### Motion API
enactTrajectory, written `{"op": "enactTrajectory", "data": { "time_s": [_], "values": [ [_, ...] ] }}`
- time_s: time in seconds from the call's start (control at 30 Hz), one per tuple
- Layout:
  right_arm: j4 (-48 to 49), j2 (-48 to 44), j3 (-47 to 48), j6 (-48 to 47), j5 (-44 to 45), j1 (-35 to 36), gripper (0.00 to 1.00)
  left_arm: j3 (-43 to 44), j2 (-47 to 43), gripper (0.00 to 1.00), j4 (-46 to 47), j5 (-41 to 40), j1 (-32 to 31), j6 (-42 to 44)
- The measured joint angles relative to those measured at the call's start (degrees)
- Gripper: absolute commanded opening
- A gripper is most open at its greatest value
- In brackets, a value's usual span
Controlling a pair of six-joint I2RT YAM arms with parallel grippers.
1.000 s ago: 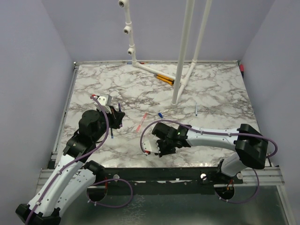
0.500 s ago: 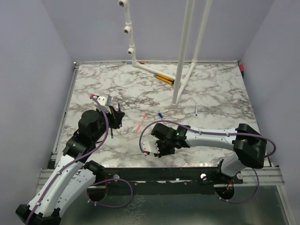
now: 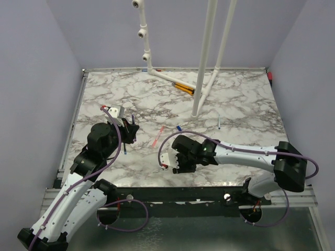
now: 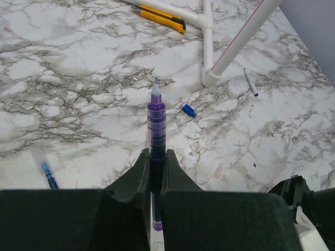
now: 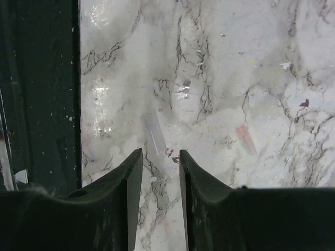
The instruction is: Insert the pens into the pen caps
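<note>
Blue-violet pen [image 4: 156, 112]: pinched between the pressed-together fingers of the left gripper [image 4: 156, 157], barrel clamped low, writing tip pointing away toward the far edge, uncapped, raised off the desk [image 3: 235, 104] over its left half. Blue cap [image 4: 189, 110]: lying loose mid-desk, just beyond and right of the held tip in the left wrist view, apart from it, near the foot of the white PVC upright [image 4: 212, 78]. Pink-red pen [image 3: 158, 137]: flat on the marble mid-desk, between the two grippers, left of the blue cap. Thin pale pen with blue end [image 4: 250, 82]: on the desk just right of the upright's foot. Clear-barrelled blue piece [image 4: 46, 170]: flat on the desk to the left of the held pen. Right gripper [image 5: 157, 152]: fingers spread with nothing between them, low over the marble close to the near edge. Short clear tube [image 5: 155, 133]: on the marble just ahead of that gap; short pinkish tube [image 5: 246, 140] lies to its right, apart. Orange utility knife [image 4: 159, 16]: near the far edge, beside the PVC base pipe.
</note>
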Motion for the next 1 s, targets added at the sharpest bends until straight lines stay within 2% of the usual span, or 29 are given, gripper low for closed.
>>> {"op": "enactTrajectory", "data": {
  "time_s": [0.23,0.3,0.43,0.53,0.63,0.8,1.0],
  "values": [
    [0.2,-5.2,1.6,12.5,5.7,0.0,0.42,0.0,0.0,0.0,0.0,0.0,0.0,0.0],
    [0.3,-6.1,3.2,18.0,8.1,0.0,0.48,0.0,0.0,0.0,0.0,0.0,0.0,0.0],
    [0.1,-8.4,6.5,32.5,16.0,0.0,0.54,0.0,0.0,0.0,0.0,0.0,0.0,0.0],
    [-0.1,-10.1,7.1,43.6,21.5,0.0,0.65,0.0,-0.1,0.0,0.0,0.0,0.0,0.0],
    [0.2,-13.0,5.1,54.1,25.6,0.0,0.65,0.0,-0.2,0.0,0.0,0.0,0.0,0.0],
    [0.5,-15.7,1.1,67.8,26.6,0.0,0.65,0.0,-0.3,0.0,0.0,0.0,0.0,0.0],
    [-0.8,-12.6,-0.2,78.4,24.5,0.0,0.64,0.0,-0.5,0.0,0.0,0.4,0.0,0.0]
  ]
}}
